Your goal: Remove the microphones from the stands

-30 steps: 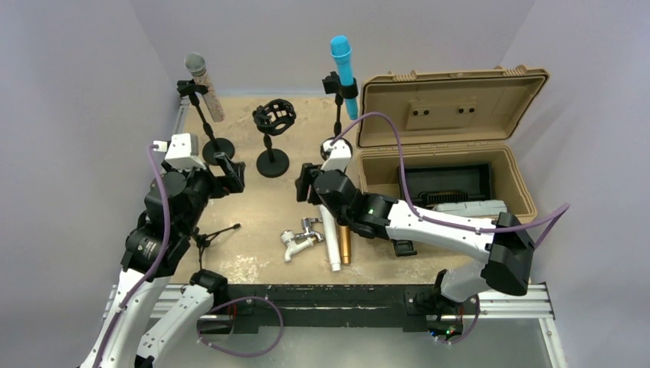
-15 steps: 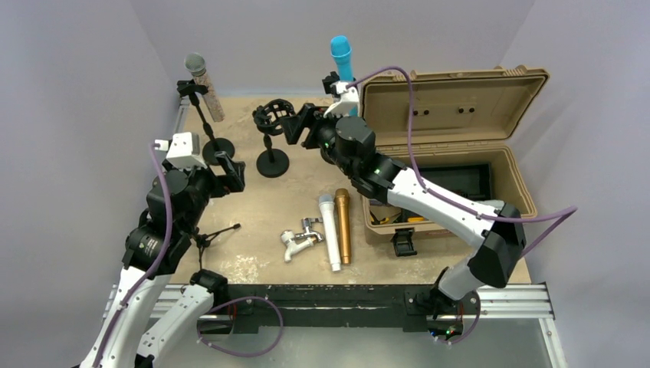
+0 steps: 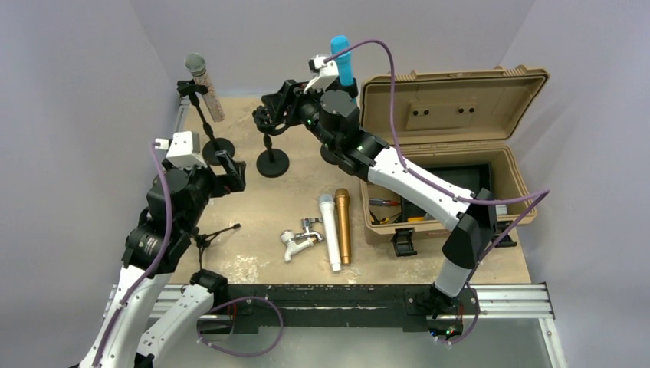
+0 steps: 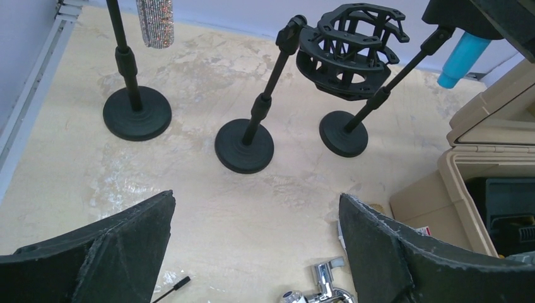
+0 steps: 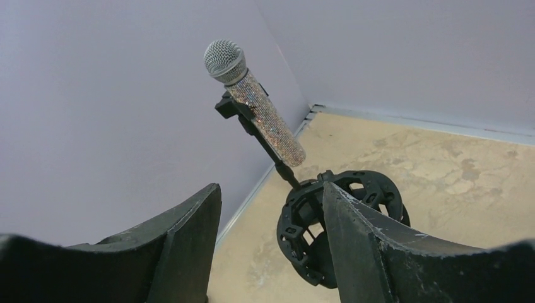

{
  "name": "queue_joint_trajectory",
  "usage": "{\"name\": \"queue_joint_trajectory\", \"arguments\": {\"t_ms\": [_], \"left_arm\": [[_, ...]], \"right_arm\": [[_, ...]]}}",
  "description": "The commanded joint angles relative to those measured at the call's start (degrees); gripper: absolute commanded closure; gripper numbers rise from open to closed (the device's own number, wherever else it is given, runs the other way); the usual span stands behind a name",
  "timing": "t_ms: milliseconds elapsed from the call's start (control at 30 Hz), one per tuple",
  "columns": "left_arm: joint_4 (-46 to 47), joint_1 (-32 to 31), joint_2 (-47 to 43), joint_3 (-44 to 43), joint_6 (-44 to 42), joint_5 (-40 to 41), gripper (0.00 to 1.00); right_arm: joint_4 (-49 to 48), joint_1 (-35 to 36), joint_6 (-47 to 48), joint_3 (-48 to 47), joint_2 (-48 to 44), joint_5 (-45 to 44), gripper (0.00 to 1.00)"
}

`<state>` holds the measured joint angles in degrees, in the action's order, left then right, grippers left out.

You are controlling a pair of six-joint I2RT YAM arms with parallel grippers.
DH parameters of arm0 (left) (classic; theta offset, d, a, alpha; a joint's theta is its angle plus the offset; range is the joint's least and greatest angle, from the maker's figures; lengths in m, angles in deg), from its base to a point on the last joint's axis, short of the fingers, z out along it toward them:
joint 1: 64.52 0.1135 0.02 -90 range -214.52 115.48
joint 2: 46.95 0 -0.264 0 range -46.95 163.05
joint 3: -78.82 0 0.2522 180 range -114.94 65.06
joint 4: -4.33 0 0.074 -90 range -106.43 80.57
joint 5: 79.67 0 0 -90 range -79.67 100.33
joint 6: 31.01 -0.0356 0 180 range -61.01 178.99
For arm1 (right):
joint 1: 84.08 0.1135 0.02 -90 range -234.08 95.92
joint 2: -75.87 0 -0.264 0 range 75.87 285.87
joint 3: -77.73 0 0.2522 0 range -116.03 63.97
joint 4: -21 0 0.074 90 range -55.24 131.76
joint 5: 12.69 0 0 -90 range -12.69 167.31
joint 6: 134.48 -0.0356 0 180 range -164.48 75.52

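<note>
A glittery silver microphone [image 3: 201,83] [image 5: 264,117] sits tilted in a clip on a black stand [image 3: 217,149] at the back left. A blue microphone [image 3: 342,60] [image 4: 464,53] stands in a second stand at the back, partly hidden by my right arm. My right gripper [image 3: 268,113] [image 5: 271,189] hovers high beside the empty shock mount [image 3: 274,119] [image 5: 344,221], open, nothing between its fingers, facing the glittery microphone from a distance. Lower down on the left side, my left gripper [image 3: 232,172] [image 4: 257,199] is wide open and empty.
A white microphone [image 3: 329,230] and a gold one [image 3: 343,226] lie on the table beside a chrome faucet [image 3: 299,238] [image 4: 315,290]. An open tan case [image 3: 452,153] [image 4: 486,183] fills the right side. Three round stand bases [image 4: 137,113] [image 4: 244,145] [image 4: 344,132] stand at the back.
My right arm has lifted from near the lying microphones and swung back and left, up beside the shock mount. The left arm has stayed put.
</note>
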<state>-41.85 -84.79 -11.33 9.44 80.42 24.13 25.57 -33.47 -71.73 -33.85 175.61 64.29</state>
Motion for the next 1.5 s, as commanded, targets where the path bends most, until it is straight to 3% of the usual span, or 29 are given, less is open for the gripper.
{"name": "queue_joint_trajectory", "arguments": {"t_ms": [0,167,267,367,700,1100,1467], "left_arm": [[-1.9,0.6,6.6,-6.0,2.4,-1.4,0.00],[-4.5,4.4,15.1,-14.6,8.0,-8.6,0.00],[-3.5,6.2,18.4,-18.8,11.6,-10.9,0.00],[-2.6,8.0,22.8,-22.2,17.5,-12.6,0.00],[13.2,18.6,31.7,-19.0,36.8,-28.5,0.00],[20.5,22.2,44.5,-21.4,39.2,-38.1,0.03],[20.9,22.2,44.9,-17.1,36.8,-36.9,0.13]], "right_arm": [[0.1,0.0,4.8,-0.5,-2.6,3.3,0.41],[-1.9,0.0,5.8,6.7,-8.9,6.2,0.40],[-3.6,0.0,5.8,13.0,-13.6,6.7,0.25],[-5.0,0.1,5.7,17.6,-18.7,6.4,0.21],[-8.0,0.0,4.8,28.6,-32.0,3.4,0.20],[-6.7,0.0,5.5,31.8,-37.8,0.8,0.19],[-6.9,0.0,4.9,32.5,-37.6,0.8,0.19]]}}
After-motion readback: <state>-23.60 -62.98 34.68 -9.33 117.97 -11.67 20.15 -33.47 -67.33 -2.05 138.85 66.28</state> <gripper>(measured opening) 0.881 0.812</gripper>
